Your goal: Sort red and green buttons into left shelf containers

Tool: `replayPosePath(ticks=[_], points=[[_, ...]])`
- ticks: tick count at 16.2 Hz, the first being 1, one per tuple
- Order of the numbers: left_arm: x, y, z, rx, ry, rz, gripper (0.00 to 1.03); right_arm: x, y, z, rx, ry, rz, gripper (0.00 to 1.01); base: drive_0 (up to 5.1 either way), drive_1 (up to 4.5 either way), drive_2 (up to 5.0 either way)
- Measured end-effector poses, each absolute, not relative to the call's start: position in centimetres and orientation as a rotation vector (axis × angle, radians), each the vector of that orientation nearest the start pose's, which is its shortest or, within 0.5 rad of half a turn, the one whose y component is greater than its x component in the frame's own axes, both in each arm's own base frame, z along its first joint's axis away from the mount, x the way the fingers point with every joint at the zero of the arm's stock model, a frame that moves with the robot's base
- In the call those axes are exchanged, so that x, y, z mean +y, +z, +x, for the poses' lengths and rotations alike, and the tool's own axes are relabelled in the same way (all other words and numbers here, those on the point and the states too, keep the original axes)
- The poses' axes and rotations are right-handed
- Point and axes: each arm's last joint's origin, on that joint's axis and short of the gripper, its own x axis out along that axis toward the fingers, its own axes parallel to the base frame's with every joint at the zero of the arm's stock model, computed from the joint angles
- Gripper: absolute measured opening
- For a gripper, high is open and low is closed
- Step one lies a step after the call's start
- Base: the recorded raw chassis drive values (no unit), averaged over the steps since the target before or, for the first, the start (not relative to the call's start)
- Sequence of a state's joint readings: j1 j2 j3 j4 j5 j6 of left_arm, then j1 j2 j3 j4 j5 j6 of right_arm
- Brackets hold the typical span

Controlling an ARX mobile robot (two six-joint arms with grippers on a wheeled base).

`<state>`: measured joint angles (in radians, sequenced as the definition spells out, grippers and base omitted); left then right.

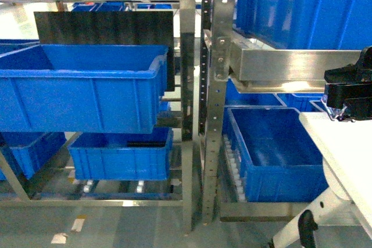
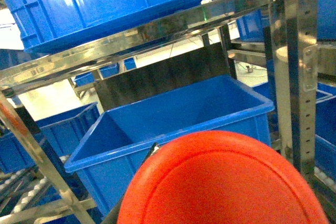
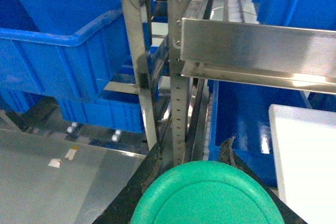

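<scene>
While each tool grips 1 button, red button point(image 2: 223, 182) left, green button point(image 3: 207, 195) right.

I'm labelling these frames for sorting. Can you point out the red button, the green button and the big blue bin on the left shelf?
Red button point(image 2: 220, 182): left wrist view, middle of its red cap.
Green button point(image 3: 207, 195): right wrist view, middle of its green cap.
Blue bin point(image 1: 81, 100): head view, its front wall.

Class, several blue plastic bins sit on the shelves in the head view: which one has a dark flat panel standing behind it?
The large blue plastic bin on the left shelf's middle level; the dark corrugated panel rises behind its rear rim.
</scene>
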<state>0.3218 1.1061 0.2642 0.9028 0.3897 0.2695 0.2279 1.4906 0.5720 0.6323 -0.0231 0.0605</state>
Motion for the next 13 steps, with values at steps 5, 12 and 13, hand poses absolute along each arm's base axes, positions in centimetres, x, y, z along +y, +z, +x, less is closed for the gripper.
replayPosePath(ticks=[5, 12, 13], points=[[5.41, 20.25, 19.70, -0.066, -0.060, 0.291, 0.25, 6.57, 18.11, 28.03, 0.293, 0.240, 0.030, 0.28, -4.5, 4.01, 0.9], [5.41, 20.28, 19.70, -0.069, -0.059, 0.292, 0.25, 6.59, 18.08, 28.02, 0.295, 0.241, 0.030, 0.28, -4.6, 3.97, 0.5], [5.42, 20.23, 19.70, -0.064, -0.059, 0.290, 0.25, 6.60, 18.06, 28.02, 0.297, 0.242, 0.030, 0.28, -4.6, 3.96, 0.5]])
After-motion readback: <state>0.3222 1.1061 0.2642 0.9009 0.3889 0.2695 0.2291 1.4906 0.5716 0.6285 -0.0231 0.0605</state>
